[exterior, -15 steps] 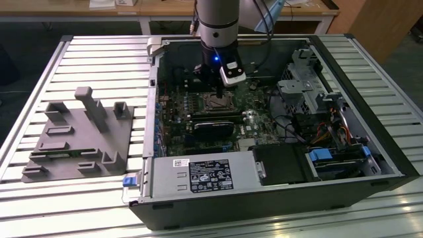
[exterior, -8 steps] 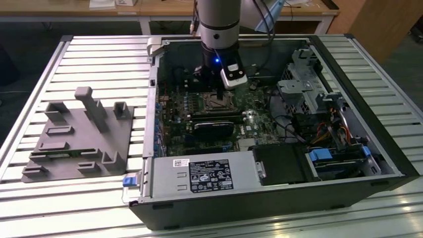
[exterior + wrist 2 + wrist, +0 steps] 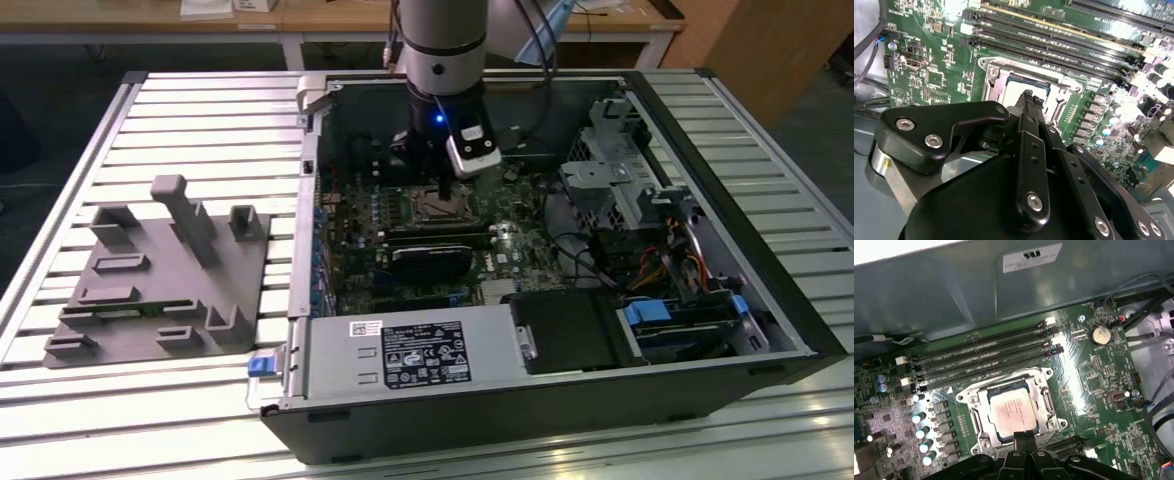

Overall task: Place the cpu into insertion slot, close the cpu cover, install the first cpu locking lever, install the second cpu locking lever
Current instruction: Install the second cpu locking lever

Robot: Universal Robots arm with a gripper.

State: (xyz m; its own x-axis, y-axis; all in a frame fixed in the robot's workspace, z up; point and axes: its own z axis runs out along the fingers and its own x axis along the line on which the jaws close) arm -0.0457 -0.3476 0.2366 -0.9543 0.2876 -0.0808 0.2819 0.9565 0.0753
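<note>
Tool (image 3: 1024, 437) clenched, fingertips pressed together with nothing between them, hanging just above the near edge of the insertion slot (image 3: 970, 399). The cpu (image 3: 1010, 410) is seated flat in the slot, silver top up. The cpu cover (image 3: 1044, 407) lies down around it, chip showing through its window. Memory slots (image 3: 984, 362) run parallel just beside the slot. In the exterior view the tool (image 3: 447, 188) is inside the open computer case (image 3: 534, 400) on the slatted surface (image 3: 200, 110), directly over the slot (image 3: 442, 208).
</note>
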